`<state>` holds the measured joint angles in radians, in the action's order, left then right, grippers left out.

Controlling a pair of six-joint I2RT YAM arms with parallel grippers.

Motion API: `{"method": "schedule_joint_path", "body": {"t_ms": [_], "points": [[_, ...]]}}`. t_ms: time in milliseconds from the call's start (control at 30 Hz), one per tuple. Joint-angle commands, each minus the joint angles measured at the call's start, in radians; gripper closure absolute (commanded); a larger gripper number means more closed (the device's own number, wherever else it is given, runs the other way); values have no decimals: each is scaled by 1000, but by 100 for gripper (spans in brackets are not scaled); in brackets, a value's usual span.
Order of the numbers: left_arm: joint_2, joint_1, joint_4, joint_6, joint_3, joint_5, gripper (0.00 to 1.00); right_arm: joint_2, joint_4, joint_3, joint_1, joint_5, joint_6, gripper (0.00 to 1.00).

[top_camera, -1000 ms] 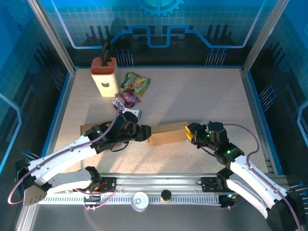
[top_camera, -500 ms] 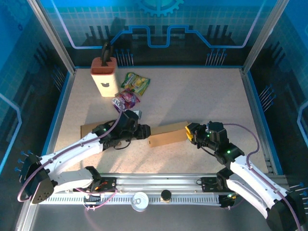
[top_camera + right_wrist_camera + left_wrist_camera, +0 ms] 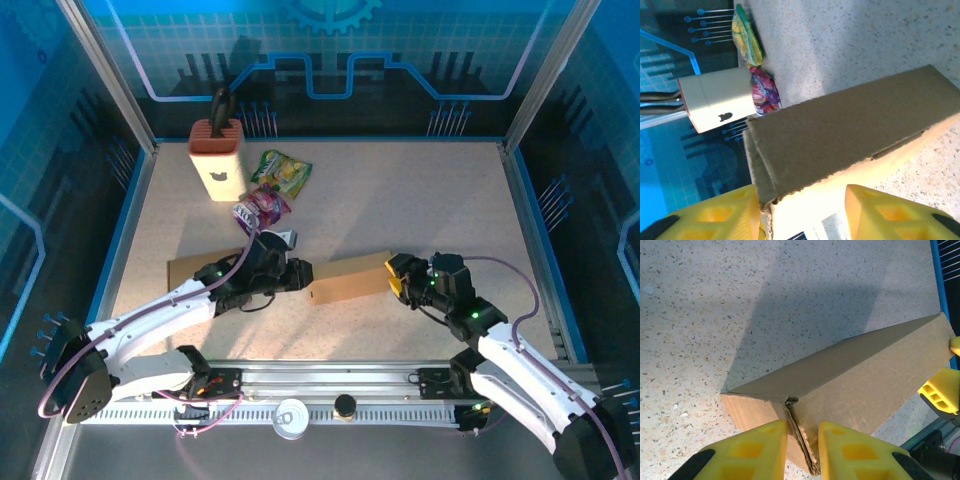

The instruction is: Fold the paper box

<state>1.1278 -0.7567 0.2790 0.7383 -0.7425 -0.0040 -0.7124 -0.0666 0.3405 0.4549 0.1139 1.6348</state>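
Here's the paper box [image 3: 348, 282], lying on its side mid-table [image 3: 440, 200], a long brown shape stretched between the two arms; the left gripper [image 3: 303, 274] is right at its left end, jaws narrow, and the wrist view has a raw cardboard flap edge standing between the yellow fingers [image 3: 757, 447]; whether they actually bite on it, I cannot tell; over on the other end, the right gripper [image 3: 392, 275] stands wide, jaws straddling the box's corner, one finger at the card and the other just beside it; a flat cardboard sheet [image 3: 195, 268] lies under the left arm; knife block [image 3: 218, 160] and two snack packets [image 3: 280, 172] sit well behind.
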Motion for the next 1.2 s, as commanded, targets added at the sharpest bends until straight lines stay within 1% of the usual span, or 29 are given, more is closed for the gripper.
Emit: {"method": "schedule_joint_path", "body": {"t_ms": [0,100,167,233,367,533,600,667,700,767,900,1033,1167], "points": [[8,-29,71,-31,17,-31,77,21,-100,34,-6,-5,-52,34],[1,-63,76,-49,5,-68,77,27,-134,76,17,-23,-57,23],[0,-90,82,-59,-4,-101,78,22,-143,96,55,-58,-44,17],[0,-115,91,-66,-13,-136,78,3,-127,102,90,-82,-18,14],[-6,-162,102,-80,-29,-204,79,-37,-81,104,117,-108,7,12],[-22,-219,93,-86,-27,-280,80,-94,-38,102,118,-104,28,13],[-16,-243,72,-92,-19,-303,80,-114,-16,92,118,-103,24,14],[-10,-269,45,-103,-11,-329,79,-123,31,71,116,-99,18,19],[-6,-288,27,-110,-7,-349,79,-125,52,60,114,-92,9,22],[-2,-335,-12,-125,5,-391,79,-115,52,48,111,-76,-7,24],[41,-405,-30,-123,12,-460,77,-52,-30,24,111,-54,-35,22],[100,-417,-71,-90,32,-454,74,2,-91,-17,86,-48,-62,17],[156,-420,-120,-80,42,-457,68,-4,-61,-69,23,44,-83,14]]}}
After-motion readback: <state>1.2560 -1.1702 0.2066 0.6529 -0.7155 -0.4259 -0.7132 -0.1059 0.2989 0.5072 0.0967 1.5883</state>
